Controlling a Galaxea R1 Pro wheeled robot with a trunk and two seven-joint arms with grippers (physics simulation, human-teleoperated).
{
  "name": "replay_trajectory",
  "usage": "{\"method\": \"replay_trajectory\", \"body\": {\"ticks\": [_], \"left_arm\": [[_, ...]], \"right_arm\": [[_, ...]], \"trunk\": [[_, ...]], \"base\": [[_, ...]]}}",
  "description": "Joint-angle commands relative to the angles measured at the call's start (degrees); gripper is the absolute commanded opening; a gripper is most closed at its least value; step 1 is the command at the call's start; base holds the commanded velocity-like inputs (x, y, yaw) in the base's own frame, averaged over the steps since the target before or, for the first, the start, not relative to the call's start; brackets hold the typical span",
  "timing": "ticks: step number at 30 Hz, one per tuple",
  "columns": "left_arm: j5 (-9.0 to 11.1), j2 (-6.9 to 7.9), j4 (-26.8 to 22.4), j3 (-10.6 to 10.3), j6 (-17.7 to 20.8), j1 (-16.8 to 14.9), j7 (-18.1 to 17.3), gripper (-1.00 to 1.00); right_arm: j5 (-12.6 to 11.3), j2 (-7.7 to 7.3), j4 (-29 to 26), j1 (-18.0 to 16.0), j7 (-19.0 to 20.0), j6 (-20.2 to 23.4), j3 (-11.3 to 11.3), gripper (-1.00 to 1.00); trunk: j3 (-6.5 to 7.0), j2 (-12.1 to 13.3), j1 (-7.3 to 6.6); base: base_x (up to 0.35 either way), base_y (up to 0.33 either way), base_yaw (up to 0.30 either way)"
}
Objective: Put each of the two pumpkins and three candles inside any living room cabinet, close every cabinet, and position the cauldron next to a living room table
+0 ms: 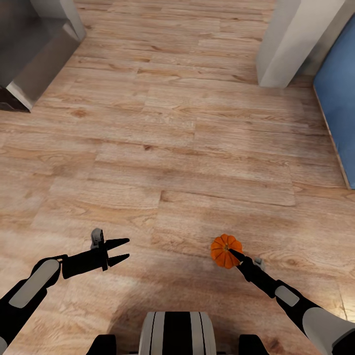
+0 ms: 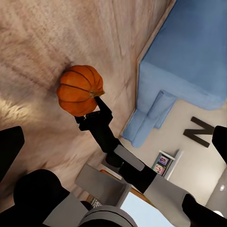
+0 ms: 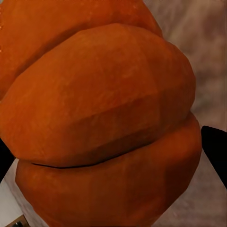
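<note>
Nearest, at 6 o'clock in the head view: robot trunk (image 1: 176,333), striped black and white, above bare wood floor (image 1: 187,162).

At 7 o'clock, left gripper (image 1: 123,249), fingers spread apart and holding nothing, pointing toward 3 o'clock, well apart from the other arm.

At 5 o'clock, right gripper (image 1: 230,253), fingers pinching a pumpkin (image 1: 225,250) held above the floor. Seen from the left wrist, same pumpkin (image 2: 79,90) bright orange and ribbed, gripped at its side by the black right gripper (image 2: 94,103). From the right wrist, pumpkin (image 3: 99,118) pressed close against the lens, two dark fingertips (image 3: 215,149) visible, one at each side of it.

Farther off, at 3 o'clock, blue sofa (image 1: 340,98) along the edge; from the left wrist, blue sofa (image 2: 189,61) resting on the floor (image 2: 42,38).

Farthest, at 1 o'clock, pale wall corner (image 1: 288,42); at 10 o'clock, grey unit (image 1: 34,49), kind unclear.
</note>
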Motion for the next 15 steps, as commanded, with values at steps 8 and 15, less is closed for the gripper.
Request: {"method": "replay_trajectory", "body": {"ticks": [8, 15], "left_arm": [[-0.16, 0.05, 0.05, -0.13, 0.05, -0.05, -0.36, 1.0], [-0.22, 0.03, 0.05, -0.12, 0.05, -0.05, -0.38, 1.0]], "right_arm": [[-0.22, -0.04, 0.13, -0.01, -0.32, 0.17, 0.86, -1.0], [-0.19, -0.04, 0.12, -0.01, -0.07, 0.17, 0.86, -1.0]], "trunk": [[-0.03, -0.01, 0.0], [-0.03, -0.01, 0.0]], "base": [[0.0, 0.0, 0.0], [0.0, 0.0, 0.0]]}}
